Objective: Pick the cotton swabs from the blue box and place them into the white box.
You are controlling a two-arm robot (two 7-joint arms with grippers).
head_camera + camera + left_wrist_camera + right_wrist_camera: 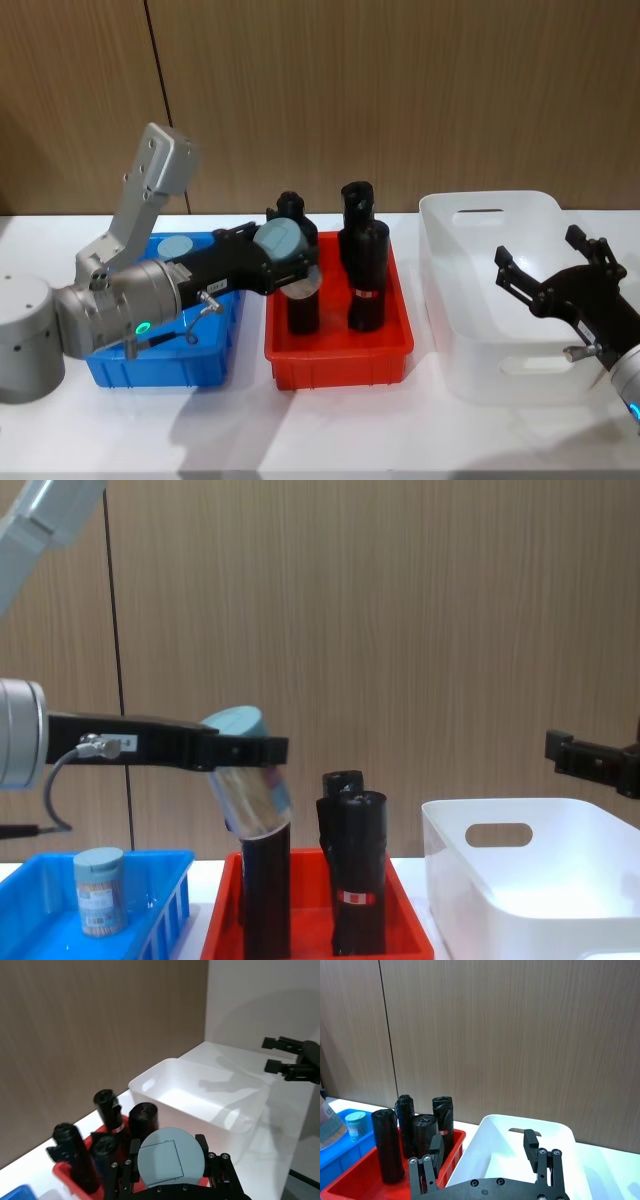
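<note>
Standing upright in the blue box (160, 368) at the counter's (330, 440) left end, one swab tub (99, 890) sits near the box's rear wall. A second tub (248, 792) is clamped, tilted, in the left gripper (292, 243), held above the red tray (340, 362) at mid-counter, just over a black cylinder (303, 305). The white box (450, 330) stands at the right end, and the right gripper (540, 252) hovers over its right side, fingers apart.

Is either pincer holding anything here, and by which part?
The left pincer grips one cotton swab tub by its upper sides, tilted above the red tray. The right pincer is open and empty over the white box.
</note>
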